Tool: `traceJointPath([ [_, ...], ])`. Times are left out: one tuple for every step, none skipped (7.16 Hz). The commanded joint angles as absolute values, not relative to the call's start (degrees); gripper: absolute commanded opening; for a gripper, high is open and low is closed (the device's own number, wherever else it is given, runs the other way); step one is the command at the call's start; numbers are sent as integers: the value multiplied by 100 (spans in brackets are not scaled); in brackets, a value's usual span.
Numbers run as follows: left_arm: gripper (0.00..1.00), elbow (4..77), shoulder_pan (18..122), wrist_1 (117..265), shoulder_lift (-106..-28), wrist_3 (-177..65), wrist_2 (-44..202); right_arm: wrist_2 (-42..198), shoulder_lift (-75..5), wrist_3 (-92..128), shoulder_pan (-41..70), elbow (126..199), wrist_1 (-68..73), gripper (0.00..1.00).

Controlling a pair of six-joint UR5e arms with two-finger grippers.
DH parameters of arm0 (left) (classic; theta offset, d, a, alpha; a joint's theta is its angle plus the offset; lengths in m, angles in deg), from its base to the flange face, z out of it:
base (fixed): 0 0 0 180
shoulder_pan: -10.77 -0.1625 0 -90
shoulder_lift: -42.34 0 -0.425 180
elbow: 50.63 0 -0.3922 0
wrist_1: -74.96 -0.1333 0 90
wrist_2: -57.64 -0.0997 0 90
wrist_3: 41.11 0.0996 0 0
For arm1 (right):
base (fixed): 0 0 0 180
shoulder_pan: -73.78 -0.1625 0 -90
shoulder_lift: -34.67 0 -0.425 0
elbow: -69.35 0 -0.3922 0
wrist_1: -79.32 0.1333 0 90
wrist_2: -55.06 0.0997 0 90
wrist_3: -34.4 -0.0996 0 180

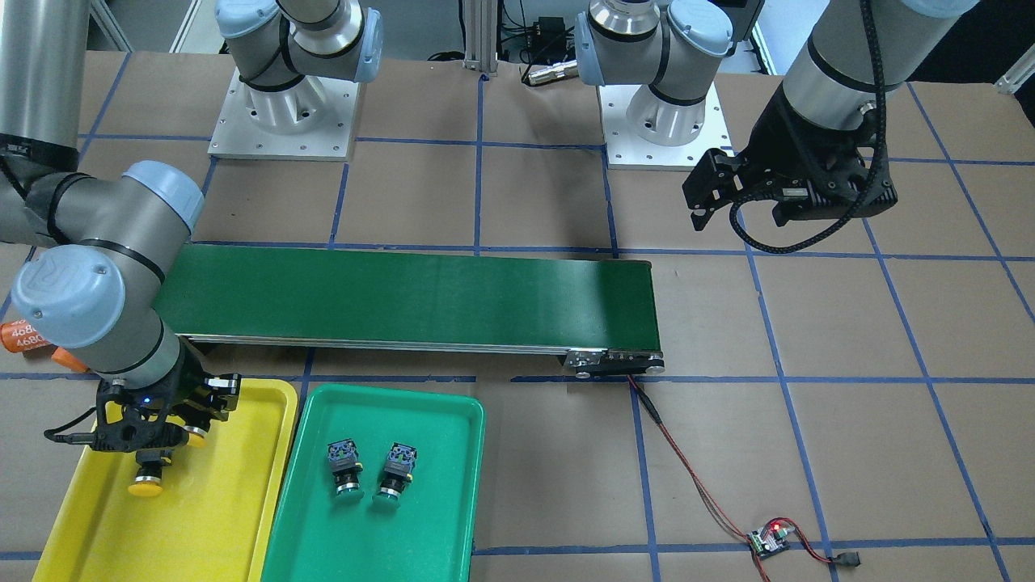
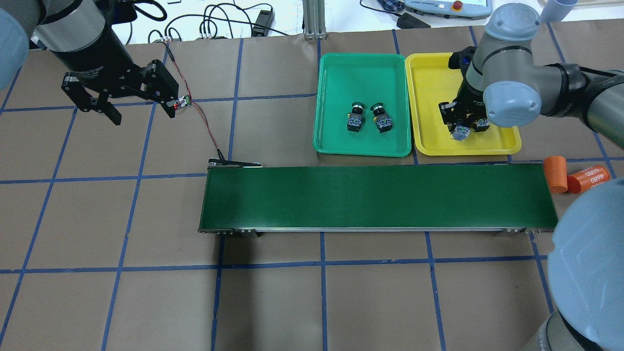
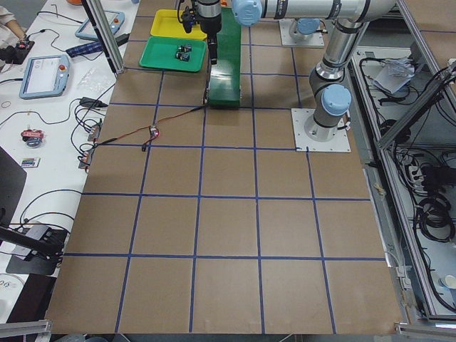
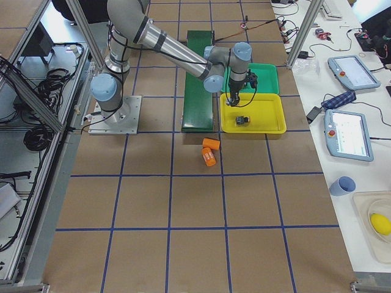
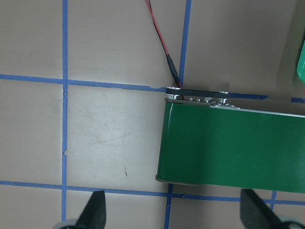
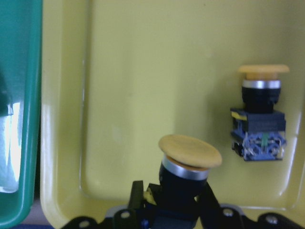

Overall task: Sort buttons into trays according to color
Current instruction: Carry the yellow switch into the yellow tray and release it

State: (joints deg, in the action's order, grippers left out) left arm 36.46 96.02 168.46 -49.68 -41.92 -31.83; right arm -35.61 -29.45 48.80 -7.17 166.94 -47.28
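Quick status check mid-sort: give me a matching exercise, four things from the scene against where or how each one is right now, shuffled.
Things:
1. two green-capped black push-buttons
2. right gripper
3. left gripper
4. two orange cylinders

States:
A. open, over the brown table off the dark-green conveyor belt's end
B. lying side by side in the green plastic tray
C. on the table by the belt's other end, outside both trays
D. shut on a yellow-capped push-button over the yellow plastic tray

Pairs: 1-B, 2-D, 3-A, 4-C
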Motion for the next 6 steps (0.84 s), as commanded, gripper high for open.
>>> traceJointPath([
  [100, 3621, 9602, 16830, -5012, -4207, -3165, -3239, -2625, 5292, -664, 16577, -5408, 61],
  [100, 3629, 9611, 16830, -5021, -4216, -3157, -3326, -2624, 5616, -664, 16577, -5445, 100],
  [100, 3621, 9611, 16830, -5030, -4216, -3148, -3579, -2694, 5628, -612, 16568, -5262, 100],
  [100, 3621, 9611, 16830, -5004, -4216, -3148, -3747, -2964, 5628, -611, 16568, -4825, 100],
  [100, 3647, 9611, 16839, -4977, -4216, -3156, -3705, -3471, 5541, -646, 16576, -4229, 100],
  [100, 3664, 9628, 16882, -4960, -4208, -3200, -3722, -3999, 5349, -655, 16577, -3640, 100],
])
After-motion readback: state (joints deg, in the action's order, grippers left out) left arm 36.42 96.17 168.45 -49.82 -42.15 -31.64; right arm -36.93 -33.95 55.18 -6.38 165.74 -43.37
